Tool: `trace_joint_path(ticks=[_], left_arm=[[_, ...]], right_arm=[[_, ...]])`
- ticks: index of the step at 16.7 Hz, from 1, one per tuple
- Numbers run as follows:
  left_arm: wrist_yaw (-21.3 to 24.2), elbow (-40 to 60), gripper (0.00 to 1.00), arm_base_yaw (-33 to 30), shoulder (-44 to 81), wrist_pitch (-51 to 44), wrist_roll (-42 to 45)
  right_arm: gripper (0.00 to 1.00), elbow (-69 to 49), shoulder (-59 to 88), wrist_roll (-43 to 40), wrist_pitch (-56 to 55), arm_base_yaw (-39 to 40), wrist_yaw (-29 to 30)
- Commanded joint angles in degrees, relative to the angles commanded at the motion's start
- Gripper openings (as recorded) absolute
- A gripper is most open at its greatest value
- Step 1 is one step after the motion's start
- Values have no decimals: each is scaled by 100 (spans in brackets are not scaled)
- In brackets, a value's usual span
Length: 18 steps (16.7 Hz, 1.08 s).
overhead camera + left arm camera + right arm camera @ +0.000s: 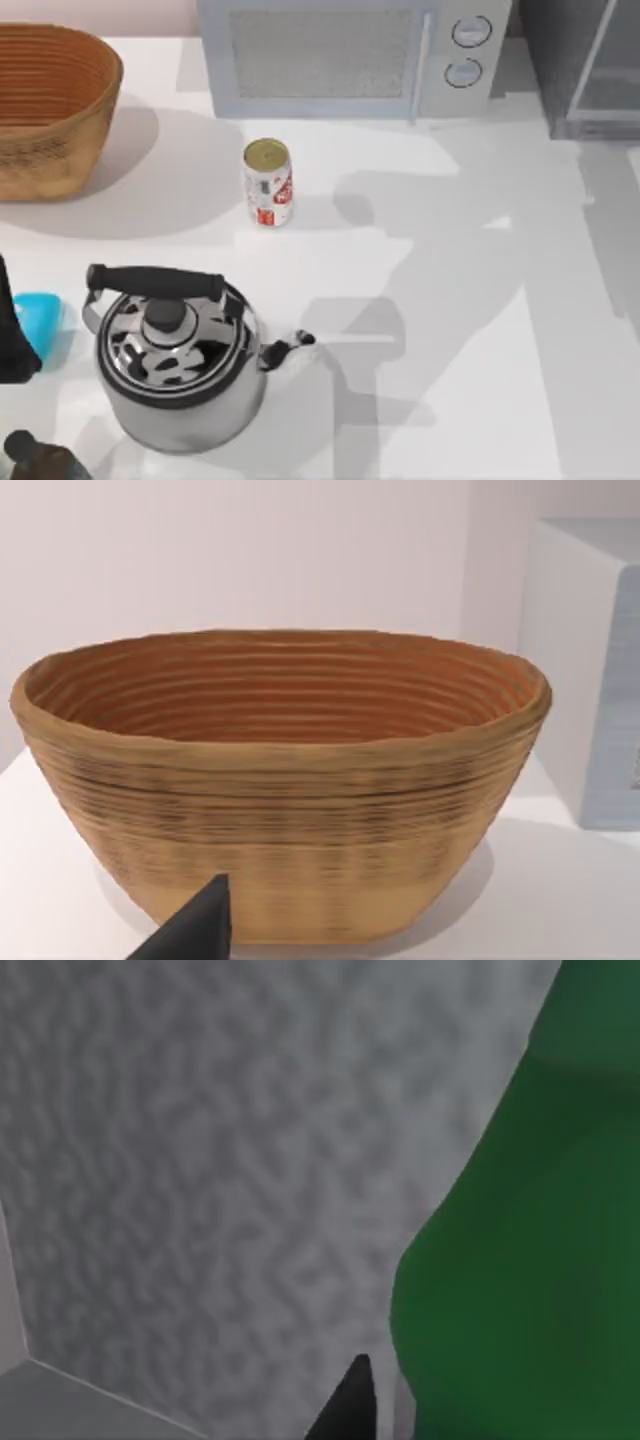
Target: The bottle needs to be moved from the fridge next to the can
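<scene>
Inside the fridge (200, 1160), our right gripper (375, 1400) is beside the bottle (520, 1260); its grip is unclear. We should centre it before squeezing.

Fridge (585, 70) is getting cropped by the top view's top-right corner, inside not visible. Bottle (530, 1260) is filling the right wrist view's edge, cap and label cut off. Basket (50, 110) and dark bottle top (35, 458) are running off the left side; blue object (40, 320) is sitting partly behind a black arm part.

One white red-marked drinks can (268, 183), one woven wicker basket (50, 110), one shiny steel kettle (178, 360), one pale grey microwave (350, 55), one green translucent bottle (530, 1260).
</scene>
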<state>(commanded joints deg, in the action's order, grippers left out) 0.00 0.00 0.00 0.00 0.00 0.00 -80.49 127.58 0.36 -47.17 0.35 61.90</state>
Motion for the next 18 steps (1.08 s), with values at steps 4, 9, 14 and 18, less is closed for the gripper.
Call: trace_joint_path(ticks=[4,9,14,18], left_arm=[[0,0,100,0,0,0,0],[0,0,100,0,0,0,0],[0,0,100,0,0,0,0],[0,0,100,0,0,0,0]], right_arm=[[0,1704,-871,13,-602,13,27],[0,2819,-1616,24,-1132,35,45],[0,2845,-1617,33,-1140,0,43],[0,2796,-1449,92,-1215,409,-272]])
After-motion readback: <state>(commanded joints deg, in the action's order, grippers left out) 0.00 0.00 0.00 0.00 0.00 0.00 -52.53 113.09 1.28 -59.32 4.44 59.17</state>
